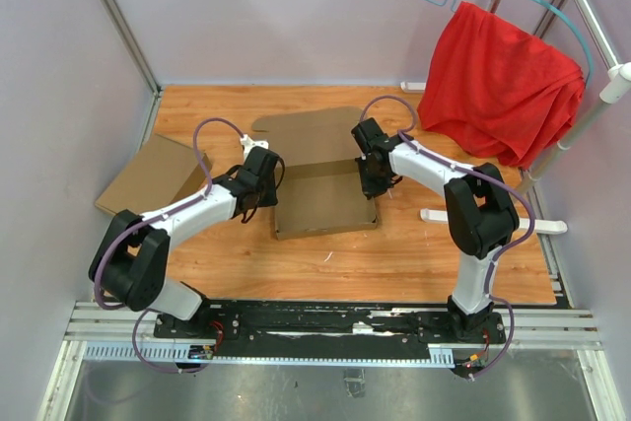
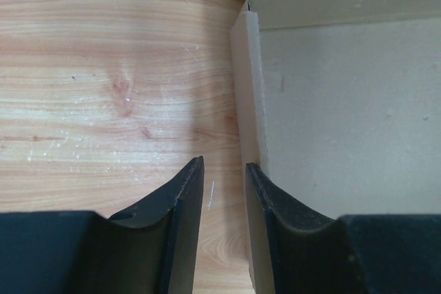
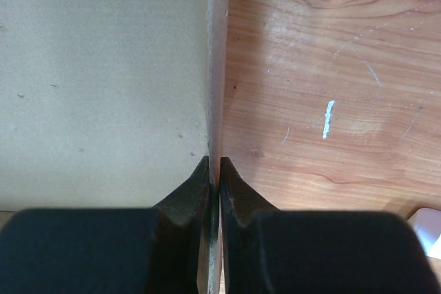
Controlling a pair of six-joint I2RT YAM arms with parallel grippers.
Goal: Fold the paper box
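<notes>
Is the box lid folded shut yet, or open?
Open. In the top view the lid lies spread flat behind the paper box, and the box's inside shows uncovered in both wrist views.

Left claw (image 2: pixel 224 170) seemingly over left wall of paper box (image 1: pixel 325 206), right claw (image 3: pixel 214 166) on its right wall

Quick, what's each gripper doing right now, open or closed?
Left gripper: open, at the paper box side wall, not clamped.
Right gripper: closed on the paper box's side wall.
</notes>
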